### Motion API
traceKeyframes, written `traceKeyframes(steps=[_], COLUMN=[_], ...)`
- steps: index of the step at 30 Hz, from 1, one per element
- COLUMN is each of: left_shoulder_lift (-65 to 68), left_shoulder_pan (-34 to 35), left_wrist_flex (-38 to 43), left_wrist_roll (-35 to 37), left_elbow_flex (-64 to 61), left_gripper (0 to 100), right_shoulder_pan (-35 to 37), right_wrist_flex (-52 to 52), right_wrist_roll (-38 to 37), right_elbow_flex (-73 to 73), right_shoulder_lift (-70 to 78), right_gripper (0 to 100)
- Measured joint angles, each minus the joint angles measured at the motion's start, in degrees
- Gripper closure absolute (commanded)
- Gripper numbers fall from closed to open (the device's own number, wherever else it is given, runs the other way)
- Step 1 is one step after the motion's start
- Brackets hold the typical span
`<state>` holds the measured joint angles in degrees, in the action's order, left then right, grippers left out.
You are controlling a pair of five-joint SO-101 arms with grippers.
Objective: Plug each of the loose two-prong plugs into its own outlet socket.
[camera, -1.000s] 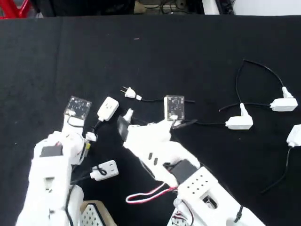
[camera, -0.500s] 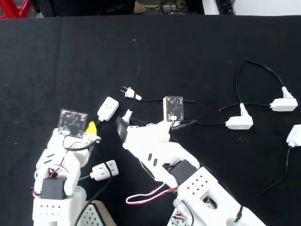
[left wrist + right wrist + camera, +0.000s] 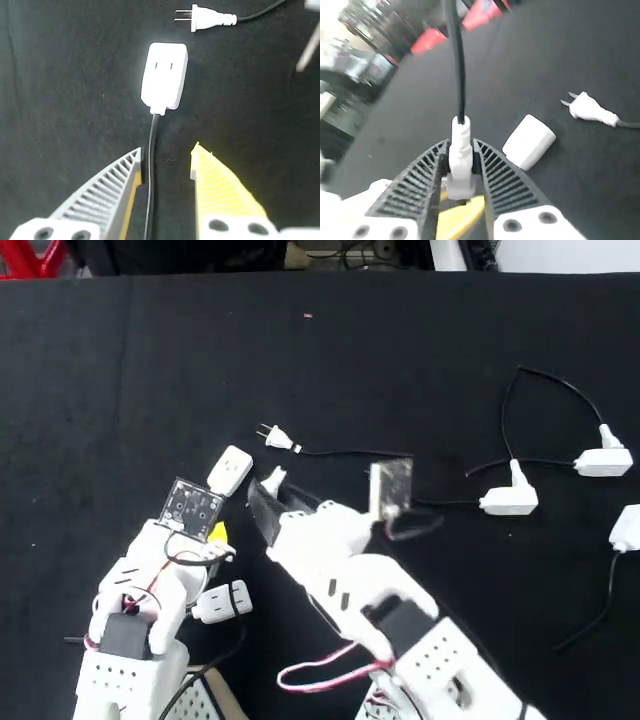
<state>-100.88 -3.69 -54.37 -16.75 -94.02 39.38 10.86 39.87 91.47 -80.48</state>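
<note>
Lying ahead of the left gripper in the high view, the white rectangular plastic outlet socket had the right gripper just beside it. In the left wrist view, that left gripper stood spread astride the socket's black cord. In the right wrist view, the jaws pinched a white two-prong plug near the socket; inserting well likely meant pinning the socket first, then squaring prongs to slots.
</note>
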Motion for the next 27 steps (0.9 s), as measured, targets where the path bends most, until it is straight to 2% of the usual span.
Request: traceKeyframes(steps=[3, 6, 10, 18, 27], left_shoulder_lift=[0.0, 0.0, 0.0, 0.09, -2.55], left_shoulder_pan=[-0.18, -0.18, -3.52, -5.8, 1.14], left_wrist_flex=[0.0, -0.18, -2.29, -3.78, -3.78], left_wrist_roll=[-1.32, -1.32, -1.05, 7.12, 8.26], left_elbow_flex=[0.0, 0.0, 0.0, 1.49, 1.85], left_gripper=[83, 83, 83, 83, 83], right_shoulder_pan=[1.49, 6.86, 12.84, 13.63, 15.47], right_wrist_flex=[1.67, 9.23, 18.99, 20.13, 22.42], right_wrist_roll=[0.0, 0.0, 0.0, 0.0, -3.08], right_elbow_flex=[4.84, 5.19, 5.19, 5.01, 4.75], right_shoulder_lift=[-11.87, -21.36, -22.68, -22.95, -22.95], right_gripper=[98.7, 98.7, 98.7, 98.7, 98.7])
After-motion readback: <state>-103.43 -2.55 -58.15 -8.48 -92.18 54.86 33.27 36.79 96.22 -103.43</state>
